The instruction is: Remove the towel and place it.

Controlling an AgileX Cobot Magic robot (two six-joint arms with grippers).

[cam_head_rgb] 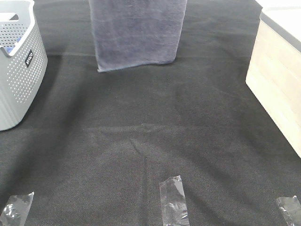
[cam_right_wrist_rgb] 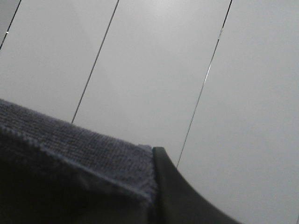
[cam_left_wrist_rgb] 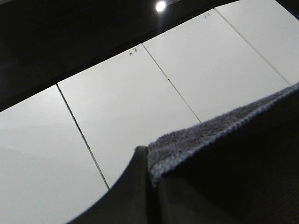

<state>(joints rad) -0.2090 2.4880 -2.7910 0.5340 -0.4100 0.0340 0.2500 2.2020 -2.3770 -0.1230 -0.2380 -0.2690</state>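
The greyish-purple towel (cam_head_rgb: pixel 136 33) hangs upright at the far middle of the black cloth (cam_head_rgb: pixel 150 136). Its lower hem is near or just touching the cloth, and its top runs out of the exterior view. Neither gripper shows in that view. In the left wrist view the left gripper (cam_left_wrist_rgb: pixel 148 161) is shut on a top edge of the towel (cam_left_wrist_rgb: pixel 205 135), with one dark finger (cam_left_wrist_rgb: pixel 133 191) beside the hem. In the right wrist view the right gripper (cam_right_wrist_rgb: pixel 152 156) is shut on another top edge of the towel (cam_right_wrist_rgb: pixel 70 144), next to its dark finger (cam_right_wrist_rgb: pixel 182 196). Both wrist cameras look up at white ceiling panels.
A grey perforated laundry basket (cam_head_rgb: pixel 19 61) stands at the left edge. A light wooden box with a dark-rimmed top (cam_head_rgb: pixel 277 80) stands at the right edge. Clear tape strips (cam_head_rgb: pixel 174 197) lie along the near edge of the cloth.
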